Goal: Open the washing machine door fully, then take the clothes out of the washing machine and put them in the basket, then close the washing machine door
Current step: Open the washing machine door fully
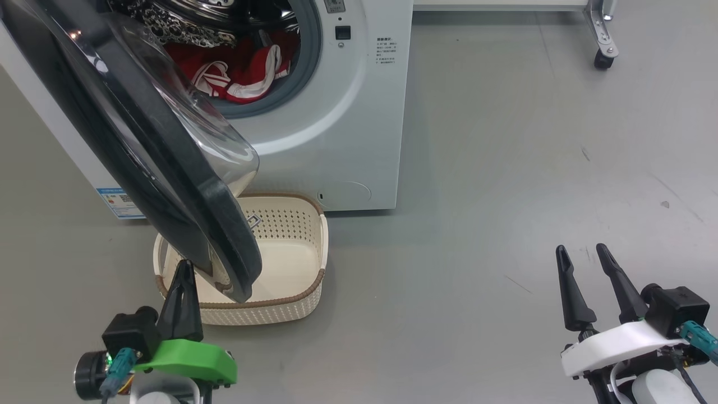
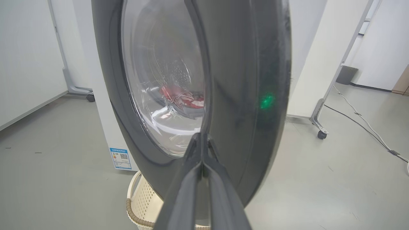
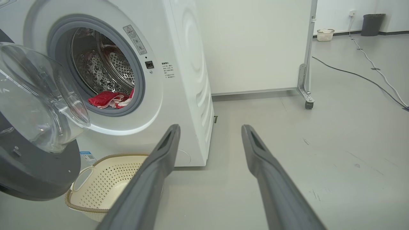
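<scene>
Left gripper (image 1: 183, 268), fingers pressed together, sits at the near edge of the washing machine door (image 1: 185, 168), which hangs half-open over the basket (image 1: 323, 241). It looks rigid, heavy and glossy, so I'd push the rim, not pinch. My right gripper (image 1: 581, 251) is spread and idle. The soft clothes (image 1: 241, 76) wait in the drum.

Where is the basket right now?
In the head view's lower left, the basket sits on the floor in front of the washing machine, partly under the open washing machine door, just beyond the left gripper.
</scene>
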You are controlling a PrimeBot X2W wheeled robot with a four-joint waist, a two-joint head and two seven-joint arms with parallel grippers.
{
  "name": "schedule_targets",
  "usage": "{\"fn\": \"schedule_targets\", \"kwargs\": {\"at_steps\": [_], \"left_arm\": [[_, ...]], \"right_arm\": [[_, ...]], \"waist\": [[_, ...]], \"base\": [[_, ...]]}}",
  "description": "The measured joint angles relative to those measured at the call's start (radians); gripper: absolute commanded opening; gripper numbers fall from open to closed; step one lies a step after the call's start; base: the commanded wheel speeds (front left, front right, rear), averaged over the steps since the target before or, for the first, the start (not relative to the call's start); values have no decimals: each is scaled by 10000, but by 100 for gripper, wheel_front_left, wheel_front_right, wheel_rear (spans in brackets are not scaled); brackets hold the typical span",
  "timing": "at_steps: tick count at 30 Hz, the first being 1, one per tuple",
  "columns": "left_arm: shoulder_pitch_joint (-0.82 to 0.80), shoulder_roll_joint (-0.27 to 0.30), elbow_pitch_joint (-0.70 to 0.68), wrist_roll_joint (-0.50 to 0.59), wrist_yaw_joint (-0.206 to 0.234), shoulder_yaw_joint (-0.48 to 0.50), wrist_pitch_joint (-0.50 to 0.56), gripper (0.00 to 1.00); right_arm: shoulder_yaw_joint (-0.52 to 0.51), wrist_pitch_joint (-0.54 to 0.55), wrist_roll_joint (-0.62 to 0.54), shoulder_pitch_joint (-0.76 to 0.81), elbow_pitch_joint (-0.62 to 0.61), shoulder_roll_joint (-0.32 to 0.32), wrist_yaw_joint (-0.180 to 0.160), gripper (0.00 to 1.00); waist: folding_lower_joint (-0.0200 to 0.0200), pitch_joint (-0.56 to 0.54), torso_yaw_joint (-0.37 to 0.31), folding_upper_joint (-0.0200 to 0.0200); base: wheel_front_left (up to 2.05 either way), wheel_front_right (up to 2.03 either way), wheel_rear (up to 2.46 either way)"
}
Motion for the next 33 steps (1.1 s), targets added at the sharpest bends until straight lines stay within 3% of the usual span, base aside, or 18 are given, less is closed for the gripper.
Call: {"fn": "schedule_targets", "kwargs": {"at_steps": [12,21,33], "left_arm": [[-636,4,-1141,426,0,838,0,0],[-2112,556,-2399,982,-6,1080,-48,0],[-3214,846,-3037,1308,-146,779,-38,0]], "right_arm": [[-77,0,-104,108,242,148,86,100],[-27,0,-209,239,326,288,176,100],[-2,0,-272,273,370,447,194,100]], "waist": [[0,-299,-25,0],[0,-571,1,0],[0,-705,-121,0]], "base": [[0,0,0],[0,0,0],[0,0,0]]}}
